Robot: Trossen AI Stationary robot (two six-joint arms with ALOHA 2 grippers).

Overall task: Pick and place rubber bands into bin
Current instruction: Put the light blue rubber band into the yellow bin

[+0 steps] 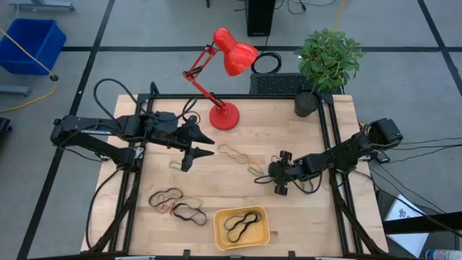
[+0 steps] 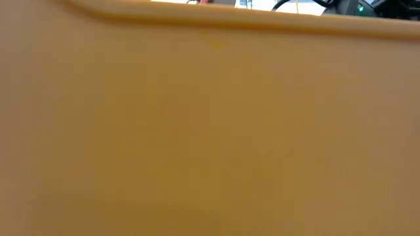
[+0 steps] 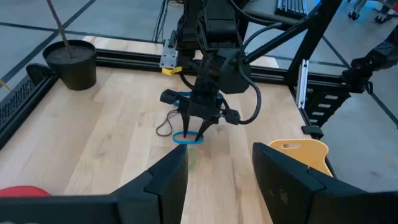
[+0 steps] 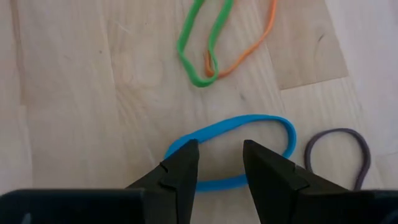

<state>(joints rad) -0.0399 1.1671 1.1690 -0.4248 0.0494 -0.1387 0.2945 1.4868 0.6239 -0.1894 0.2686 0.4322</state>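
My right gripper is open, low over the wooden table, with its fingertips at a blue rubber band that lies flat. Green, orange and grey rubber bands lie just beyond it. In the left wrist view the right gripper points down at the blue band. The yellow-orange bin sits at the near edge with black bands in it. My left gripper is open, raised over the table's left middle. My right gripper comes at the blue band slanting down from the table's right. Its open fingers stand spread along the loop's near strand. I cannot tell whether they touch it.
Tan bands lie mid-table and black ones at the near left. A red desk lamp and a potted plant stand at the far edge. The bin's wall fills the low view.
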